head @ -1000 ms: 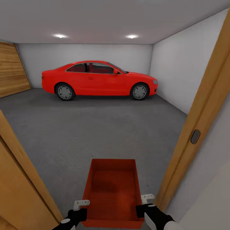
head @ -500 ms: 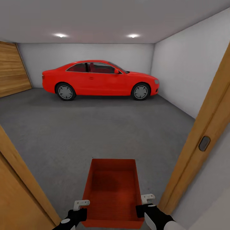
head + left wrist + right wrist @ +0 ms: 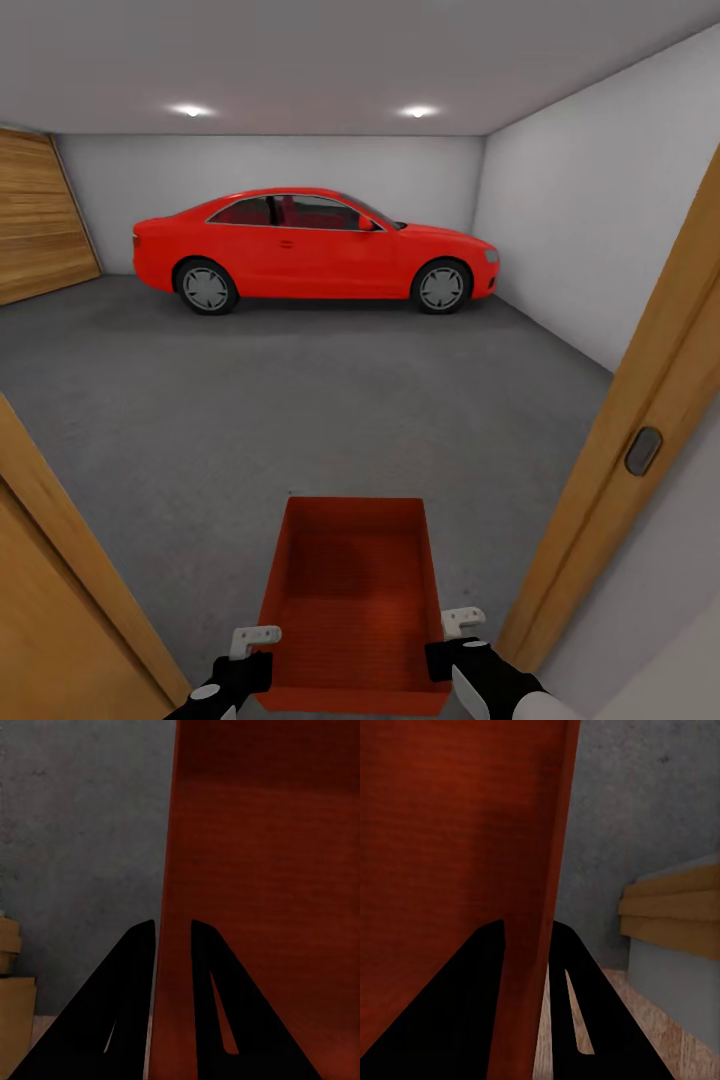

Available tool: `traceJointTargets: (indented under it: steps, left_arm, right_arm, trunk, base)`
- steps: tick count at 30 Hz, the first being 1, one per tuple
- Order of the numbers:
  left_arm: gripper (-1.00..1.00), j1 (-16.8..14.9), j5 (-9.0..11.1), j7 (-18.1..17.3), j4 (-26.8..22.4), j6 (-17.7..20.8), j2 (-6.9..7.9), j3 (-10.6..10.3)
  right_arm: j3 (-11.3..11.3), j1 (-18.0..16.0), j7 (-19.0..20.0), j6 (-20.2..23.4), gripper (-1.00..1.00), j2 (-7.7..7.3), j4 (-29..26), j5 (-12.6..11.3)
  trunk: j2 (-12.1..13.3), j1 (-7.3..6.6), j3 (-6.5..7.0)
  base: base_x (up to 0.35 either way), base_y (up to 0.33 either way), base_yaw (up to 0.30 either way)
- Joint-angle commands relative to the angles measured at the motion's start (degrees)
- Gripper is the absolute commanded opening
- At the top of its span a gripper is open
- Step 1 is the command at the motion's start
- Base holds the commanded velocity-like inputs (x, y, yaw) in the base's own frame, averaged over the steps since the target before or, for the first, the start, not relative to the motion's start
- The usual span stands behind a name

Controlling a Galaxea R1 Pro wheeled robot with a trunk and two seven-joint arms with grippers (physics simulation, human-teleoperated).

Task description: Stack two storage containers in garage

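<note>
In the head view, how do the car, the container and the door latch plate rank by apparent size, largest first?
1. Car, though far away.
2. Container, close to the camera, so its true size is unsure.
3. Latch plate, clearly smallest.

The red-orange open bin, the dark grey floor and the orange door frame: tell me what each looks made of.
The red-orange open-topped bin, gripped on both side walls by the left gripper and right gripper, looks like stained wood: fine streaky grain. The speckled grey floor looks like rough concrete. The orange door frame looks like wood, with faint grain, though a render leaves that open.
</note>
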Motion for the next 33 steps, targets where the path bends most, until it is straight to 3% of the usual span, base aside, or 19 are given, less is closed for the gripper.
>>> traceJointTargets:
  steps: [1,33]
  left_arm:
    - [-1.00,-0.07,0.37,0.47,-0.03,-0.23,0.04,-0.99]
    - [-1.00,-0.07,0.38,0.48,-0.03,-0.23,0.04,-0.99]
  right_arm:
    - [2.38,0.00,-0.50,0.50,-1.00,-0.38,0.00,1.01]
    - [2.38,0.00,-0.50,0.50,-1.00,-0.39,0.00,1.01]
  trunk:
    - [-0.03,-0.01,-0.05]
    - [-0.03,-0.01,-0.48]
  base:
    - [0.000,0.000,0.000]
    - [0.052,0.003,0.025]
